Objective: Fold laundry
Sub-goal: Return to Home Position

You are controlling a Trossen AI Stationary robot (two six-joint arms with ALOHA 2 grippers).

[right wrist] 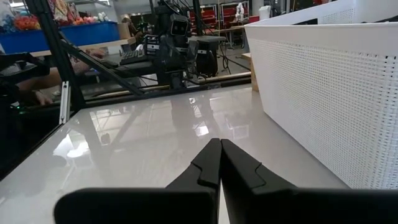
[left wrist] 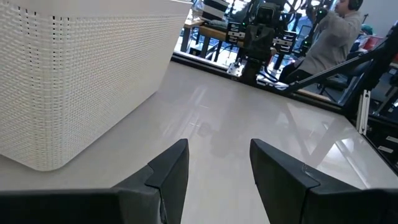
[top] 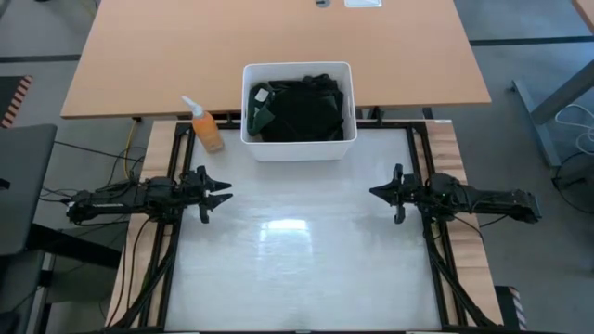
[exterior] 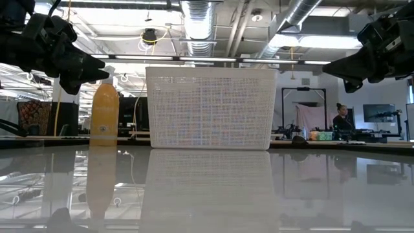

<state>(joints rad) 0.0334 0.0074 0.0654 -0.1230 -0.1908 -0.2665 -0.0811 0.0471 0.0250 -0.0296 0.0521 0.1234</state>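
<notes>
**A:** What sits where on the table (top: 297, 269)?

**B:** The white bin (top: 298, 150) stands at the middle of the far edge. The laundry (top: 302, 109) lies inside it, a dark heap reaching nearly to the rim. The orange spray bottle (top: 208, 130) stands just beside the bin, toward the far left corner.

**A:** How would that laundry handle?

**B:** Soft, light and limp, I judge. Lifted at one point it would sag and hang down. It could be pinched from the top and lifted out.

**A:** And the arms?

**B:** Both hang above the table, apart from the bin. The left gripper (top: 225, 192) is near the left edge, its fingers spread with a clear gap. The right gripper (top: 374, 192) is near the right edge, its fingers pressed together on nothing.

**A:** Which view tells you that?

**B:** The wrist views. Only the high view shows the clothes. The low view meets just the bin's perforated wall.
</notes>
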